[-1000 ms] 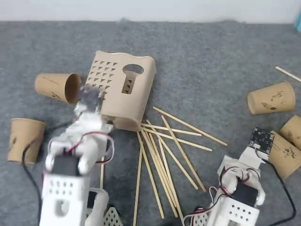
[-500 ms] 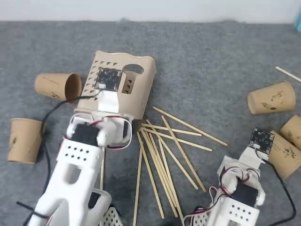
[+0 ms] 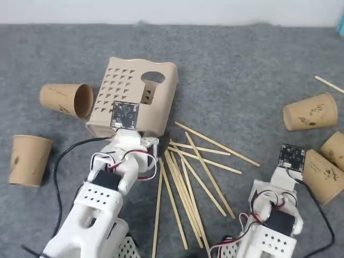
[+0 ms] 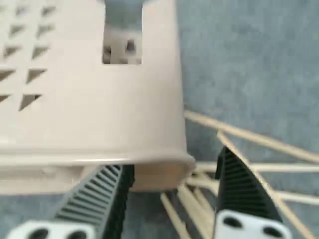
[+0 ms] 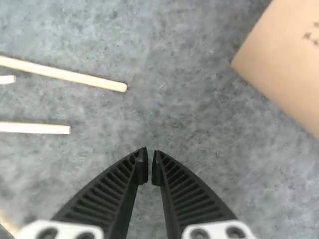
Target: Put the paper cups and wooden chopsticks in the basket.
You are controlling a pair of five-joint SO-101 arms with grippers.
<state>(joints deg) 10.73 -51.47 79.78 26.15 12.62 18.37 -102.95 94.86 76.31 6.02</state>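
**Left side.** A far-left cup [image 3: 26,160] and a tipped cup [image 3: 67,99] rest on the grey worktop [image 3: 242,64], both outside the basket [image 3: 134,91]. The tipped cup lies on its side just beside the basket wall. The basket itself lies on its side with the perforated wall up and nothing seen inside it.

**Risk:** anything put in while it lies like this may roll or slide back out.

**Left gripper** [image 4: 174,164]. The jaws are spread and empty, hanging at the corner of the basket rim, with chopstick ends right under them.

**Risk:** closing here could catch rim and sticks together, or a jaw could shove the light basket away instead of gripping it.

**Centre.** The chopsticks [image 3: 188,177] lie in a crossed heap, the nearest ends touching or almost touching the basket.

**Risk:** lifting one would likely drag or flick its neighbours.

**Right gripper** [image 5: 149,159]. The jaws are pressed together and hold nothing. They sit over bare worktop between two chopstick ends and a cup.

**Risk:** the jaws must open before any grasp, and a descent while closed would only nudge the target.

**Right side.** Three right-hand cups [image 3: 310,112] lie on their sides.

**Risk:** round and thin, they may roll off or crumple under a hard pinch.

**Far right.** A stray chopstick [image 3: 329,84] lies far out, possibly beyond easy reach
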